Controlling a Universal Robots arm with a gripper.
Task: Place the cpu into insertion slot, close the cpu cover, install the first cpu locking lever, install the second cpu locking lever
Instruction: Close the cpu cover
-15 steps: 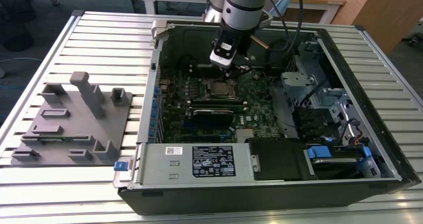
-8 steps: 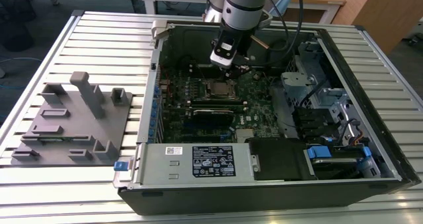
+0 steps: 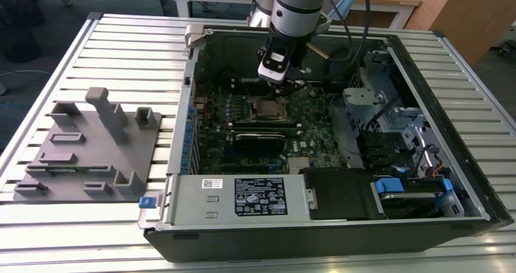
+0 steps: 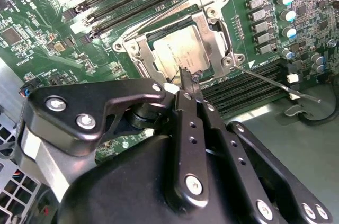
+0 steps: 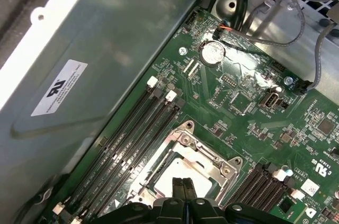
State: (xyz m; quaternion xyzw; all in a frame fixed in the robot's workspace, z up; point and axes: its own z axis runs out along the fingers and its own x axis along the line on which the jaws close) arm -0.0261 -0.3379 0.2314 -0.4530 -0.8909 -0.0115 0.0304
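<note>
Remote station, live feed: the arm's gripper (image 3: 286, 89) hangs over the open computer case (image 3: 322, 240) at upper centre of the exterior view. The case lies on the slatted table (image 3: 121, 49). In both wrist views I see the 2 fingers (image 5: 178, 189) pressed together, gripping nothing I can make out, with their tips just above an edge of the cpu (image 4: 177, 49). The cpu sits in the insertion slot (image 4: 136, 57), and the cpu cover (image 4: 214, 28) lies down around it. 1 thin wire lever (image 4: 275, 83) juts from a socket corner across the memory slots (image 4: 243, 92). A grey fixture block (image 3: 89, 146) rests on the table at the exterior view's left.
</note>
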